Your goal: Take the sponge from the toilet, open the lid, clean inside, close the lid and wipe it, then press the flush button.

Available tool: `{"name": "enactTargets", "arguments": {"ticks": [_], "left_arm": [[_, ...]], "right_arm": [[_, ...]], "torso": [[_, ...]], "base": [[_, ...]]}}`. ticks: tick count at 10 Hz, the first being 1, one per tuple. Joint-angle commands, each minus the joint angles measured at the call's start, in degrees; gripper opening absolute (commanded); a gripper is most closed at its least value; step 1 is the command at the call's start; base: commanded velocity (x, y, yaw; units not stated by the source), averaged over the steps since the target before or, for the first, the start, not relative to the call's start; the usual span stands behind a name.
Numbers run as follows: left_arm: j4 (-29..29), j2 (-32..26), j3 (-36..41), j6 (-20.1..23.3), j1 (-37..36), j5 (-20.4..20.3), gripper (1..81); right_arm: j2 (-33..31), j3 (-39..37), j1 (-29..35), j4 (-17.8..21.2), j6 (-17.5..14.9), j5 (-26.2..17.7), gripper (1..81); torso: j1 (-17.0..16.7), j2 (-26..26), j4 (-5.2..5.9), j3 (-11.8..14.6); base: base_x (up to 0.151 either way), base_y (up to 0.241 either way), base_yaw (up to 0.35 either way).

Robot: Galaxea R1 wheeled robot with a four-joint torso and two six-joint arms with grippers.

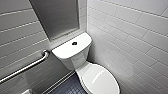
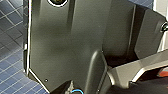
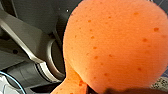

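Observation:
The white toilet point(image 1: 79, 65) stands in the corner with its oval lid point(image 1: 101, 80) down over the bowl. The small dark flush button point(image 1: 74, 43) sits in the middle of the flat tank top point(image 1: 65, 50). The orange sponge point(image 3: 115, 45) looms large in the right wrist view, its narrow end pinched in my right gripper point(image 3: 83, 87), which is shut on it. My left gripper stands open, and its wrist view looks past the robot's dark plate onto dark blue floor tiles point(image 2: 10, 37).
A steel grab bar point(image 1: 27, 66) runs along the left tiled wall. A grey recessed panel point(image 1: 57, 17) sits above the tank. The white tiled right wall point(image 1: 135, 37) stands close beside the bowl. Dark floor point(image 1: 67, 87) lies left of the bowl.

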Motion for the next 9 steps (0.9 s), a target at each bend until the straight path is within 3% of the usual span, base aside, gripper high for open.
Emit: {"name": "enactTargets", "arguments": {"ticks": [1,2,3,4,5,9], "left_arm": [[1.9,1.5,-0.8,5.3,3.7,3.3,81.1],[1.9,1.5,-0.8,5.5,4.4,3.0,81.1],[1.9,1.5,-0.8,5.5,4.9,3.0,81.1],[1.9,1.8,-0.8,5.6,5.3,3.0,81.1],[1.9,2.1,-0.8,5.6,5.5,3.0,81.1],[2.0,3.3,-0.8,6.5,5.6,3.4,81.1]], "right_arm": [[-4.1,5.9,-2.2,-1.0,-0.4,-6.9,1.0],[-8.5,12.8,-2.1,-0.5,0.0,-5.6,1.0],[-14.6,21.6,-1.7,0.2,0.3,-1.5,1.0],[-19.5,28.2,-0.6,0.5,2.2,0.2,1.0],[-24.8,34.7,0.9,0.7,5.2,1.1,1.0],[-41.7,55.8,9.5,0.5,6.2,2.8,1.0]], "torso": [[0.0,0.0,0.0,0.0],[0.0,0.0,0.0,0.0],[0.0,0.0,0.0,0.0],[0.0,0.0,0.0,0.0],[0.0,0.0,0.0,0.0],[0.0,0.0,0.0,0.0]], "base": [[0.0,0.0,0.0],[0.0,0.0,0.0],[0.0,0.0,0.0],[0.0,0.0,0.0],[0.0,0.0,0.0],[0.0,0.0,0.0]]}}
